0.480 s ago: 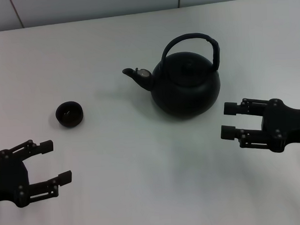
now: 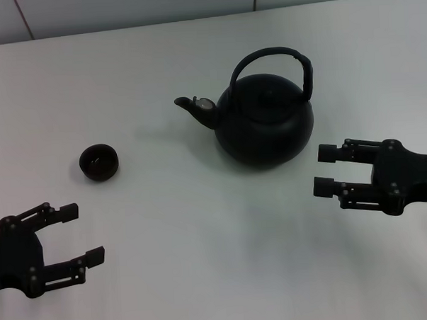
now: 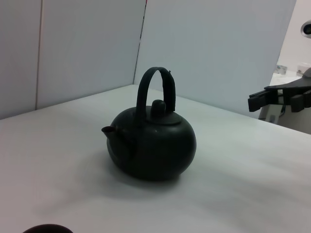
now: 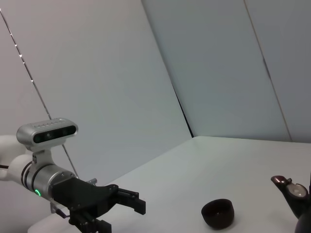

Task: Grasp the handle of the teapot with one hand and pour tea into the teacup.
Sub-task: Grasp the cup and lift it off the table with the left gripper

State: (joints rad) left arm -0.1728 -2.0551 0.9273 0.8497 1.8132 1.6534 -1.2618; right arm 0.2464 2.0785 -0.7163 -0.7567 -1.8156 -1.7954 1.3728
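Observation:
The black teapot [image 2: 265, 121] stands upright on the white table, spout pointing left, its arched handle [image 2: 280, 56] raised over the lid. It also shows in the left wrist view [image 3: 153, 145] with its handle [image 3: 156, 82]. The small black teacup [image 2: 99, 162] sits to the left of the pot; it shows in the right wrist view [image 4: 218, 212] too. My right gripper [image 2: 326, 171] is open and empty, just right of the pot and level with its lower body. My left gripper [image 2: 81, 233] is open and empty near the front left, below the cup.
The white table [image 2: 202, 224] ends at a grey panel wall [image 2: 122, 8] behind. The right gripper's fingertips [image 3: 257, 99] show far off in the left wrist view; the left gripper [image 4: 129, 204] shows in the right wrist view.
My left gripper has barely moved. The right gripper, teapot and cup have not visibly moved.

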